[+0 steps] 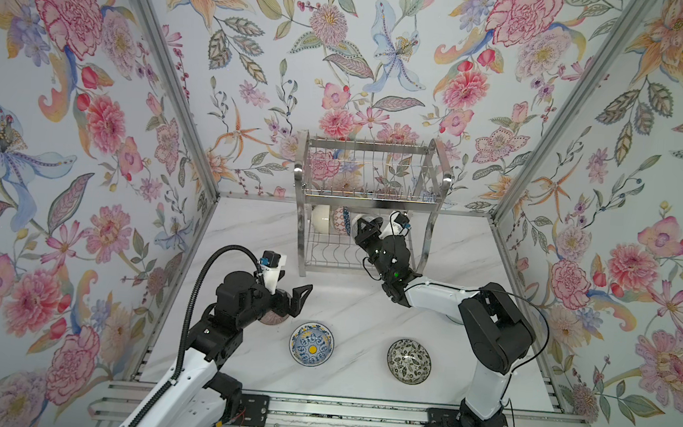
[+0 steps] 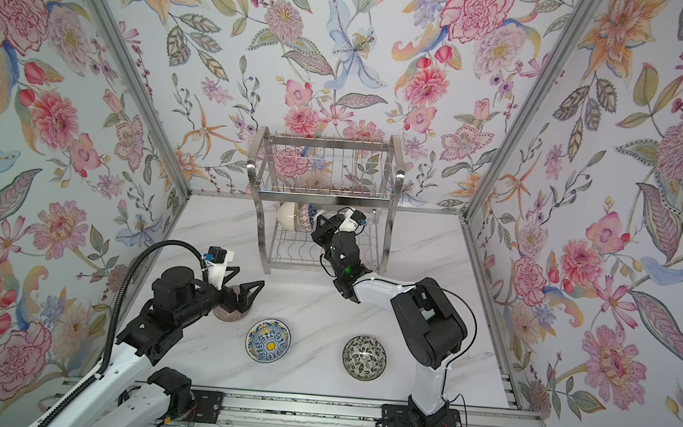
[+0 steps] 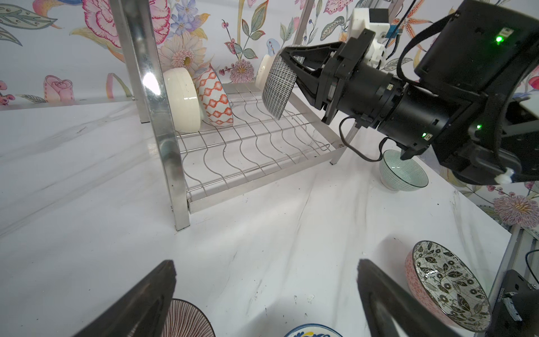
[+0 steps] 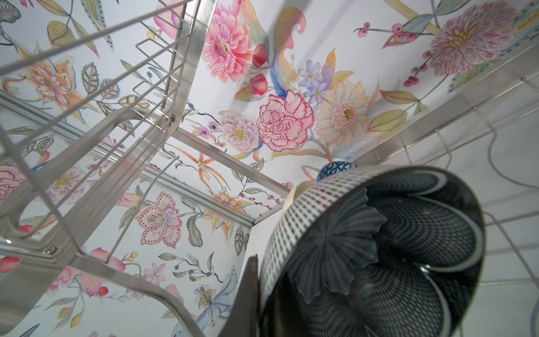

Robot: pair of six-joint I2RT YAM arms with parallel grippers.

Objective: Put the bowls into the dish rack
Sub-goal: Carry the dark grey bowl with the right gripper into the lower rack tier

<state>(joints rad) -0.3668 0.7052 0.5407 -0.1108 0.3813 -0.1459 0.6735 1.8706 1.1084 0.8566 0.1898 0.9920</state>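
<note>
Rack (image 1: 368,202) is set at the back of the tabletop (image 1: 365,308), against the flowered wall, and is seen in both top views (image 2: 324,198). Two bowls are stood on edge at the left end of its lower shelf: the cream bowl (image 1: 321,218) outermost, the lattice bowl (image 1: 341,219) touching it. Right fingers (image 1: 365,230) are reached into the lower tier from the front and are clenched on the rim of the navy bowl (image 3: 278,84). In the left wrist view this bowl is held on edge, tilted, over the wavy wires and apart from the lattice bowl (image 3: 215,102). Whether its lower edge touches the wire cannot be told. In the right wrist view the navy bowl (image 4: 379,248) is seen from its open side, one finger laid along its rim. Left fingers (image 2: 252,291) are spread wide with nothing between them, raised high near the mauve bowl (image 2: 232,314), which sits upright on the tabletop left of the rack's front. The yellow-centred bowl (image 1: 311,343) lies near it toward the front. The leafy bowl (image 1: 408,361) lies further right, well apart, and both are upright. The green bowl (image 3: 404,170) is clearly seen only in the left wrist view, upright on the tabletop just beside the rack's right front leg, under the right arm.
</note>
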